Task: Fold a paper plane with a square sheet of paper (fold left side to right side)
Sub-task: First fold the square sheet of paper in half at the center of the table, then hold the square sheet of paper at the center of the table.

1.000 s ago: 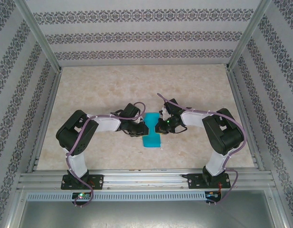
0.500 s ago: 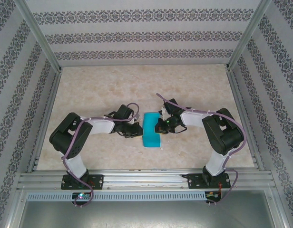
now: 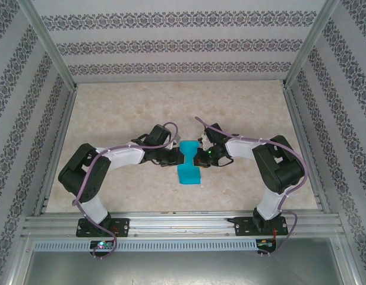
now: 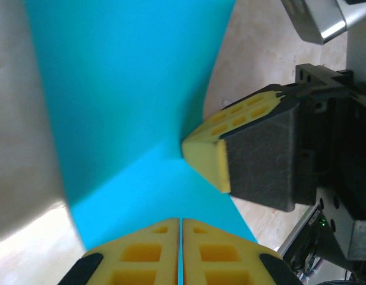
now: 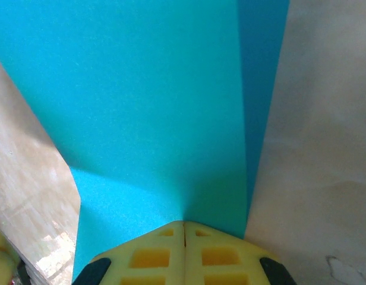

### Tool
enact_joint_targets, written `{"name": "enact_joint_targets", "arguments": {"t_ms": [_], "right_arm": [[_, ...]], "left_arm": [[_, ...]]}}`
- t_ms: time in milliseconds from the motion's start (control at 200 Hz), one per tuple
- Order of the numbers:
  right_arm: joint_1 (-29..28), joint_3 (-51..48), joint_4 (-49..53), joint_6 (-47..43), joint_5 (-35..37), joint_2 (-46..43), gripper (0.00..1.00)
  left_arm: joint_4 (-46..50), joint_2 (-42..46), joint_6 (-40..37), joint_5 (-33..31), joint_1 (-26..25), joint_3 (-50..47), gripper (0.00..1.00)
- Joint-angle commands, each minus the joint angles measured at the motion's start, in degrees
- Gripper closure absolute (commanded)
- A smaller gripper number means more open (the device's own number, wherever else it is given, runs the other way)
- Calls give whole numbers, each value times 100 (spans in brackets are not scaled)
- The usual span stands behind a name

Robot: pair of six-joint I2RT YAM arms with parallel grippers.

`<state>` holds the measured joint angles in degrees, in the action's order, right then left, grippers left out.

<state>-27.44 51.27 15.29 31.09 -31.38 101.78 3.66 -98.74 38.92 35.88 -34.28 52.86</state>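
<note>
The square sheet of paper (image 3: 189,173) lies folded into a narrow teal strip on the table between my two grippers. My left gripper (image 3: 179,158) reaches in from the left at the strip's middle. In the left wrist view its yellow pads (image 4: 181,221) are shut, with a thin teal line of paper (image 4: 123,107) between them. My right gripper (image 3: 196,158) meets the strip from the right. Its pads (image 5: 184,224) are closed together with the tip resting on the paper (image 5: 159,107), and its fingertip (image 4: 208,155) dents a crease into the sheet.
The marbled tabletop (image 3: 123,113) is walled by patterned panels on three sides. An aluminium rail (image 3: 183,224) runs along the near edge, where both arm bases are bolted.
The left gripper pulled back off the paper to the left, then rose and came back above the strip's middle while closing. The right gripper stayed put.
</note>
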Motion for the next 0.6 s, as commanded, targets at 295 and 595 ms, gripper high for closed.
{"name": "enact_joint_targets", "arguments": {"t_ms": [295,595], "right_arm": [[-55,-119,481,-150,592,291,100],[-56,-73,298,-132,342,190,100]], "left_arm": [[38,-678,-79,-43,-169,94,90],[176,-765,-20,-215,-175,-88,90]]}}
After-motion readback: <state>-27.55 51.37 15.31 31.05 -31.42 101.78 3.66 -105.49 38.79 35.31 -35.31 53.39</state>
